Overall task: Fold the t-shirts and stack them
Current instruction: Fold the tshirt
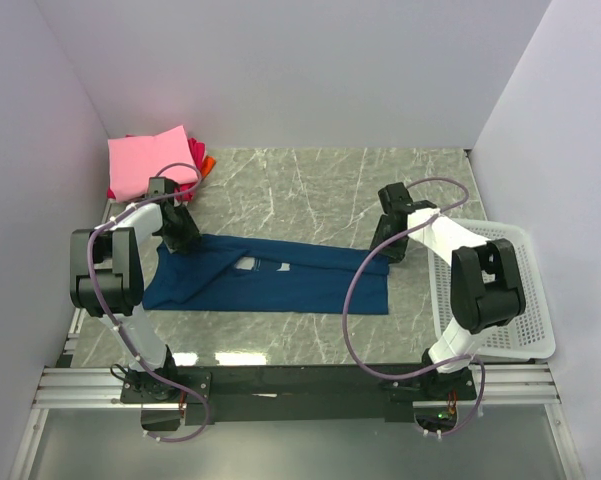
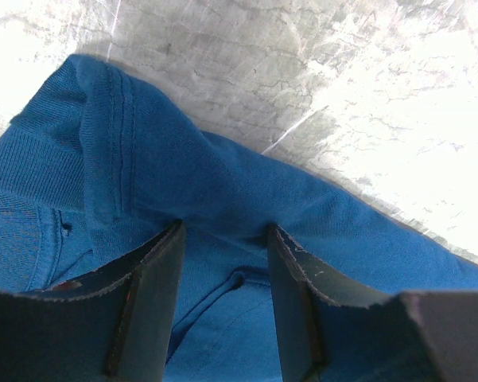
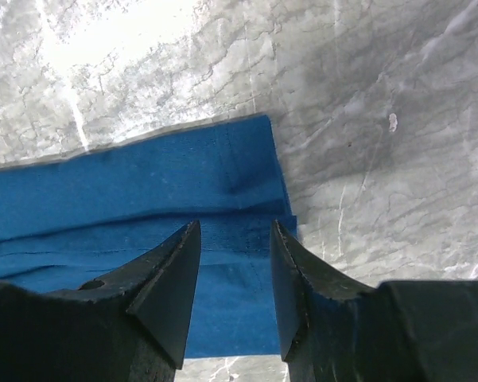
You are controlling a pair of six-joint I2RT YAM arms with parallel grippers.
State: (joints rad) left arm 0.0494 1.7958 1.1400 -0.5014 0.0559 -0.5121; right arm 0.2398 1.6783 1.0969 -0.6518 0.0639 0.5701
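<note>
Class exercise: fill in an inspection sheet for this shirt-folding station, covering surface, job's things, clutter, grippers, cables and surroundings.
Surface: grey marbled table, nothing spilled seen.
Job's things: dark blue t-shirt folded lengthwise mid-table; pink shirt tops a far-left stack, magenta-red shirt and orange shirt peeking beneath.
Clutter: white mesh basket at the right edge.
Grippers: left gripper open over the collar end; right gripper open over the hem corner.
Cables: purple cables loop along each arm.
Surroundings: plain white walls on three sides.

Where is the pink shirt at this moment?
In the top view, the pink shirt lies at the far left corner of the table, just beyond the left gripper.
</note>
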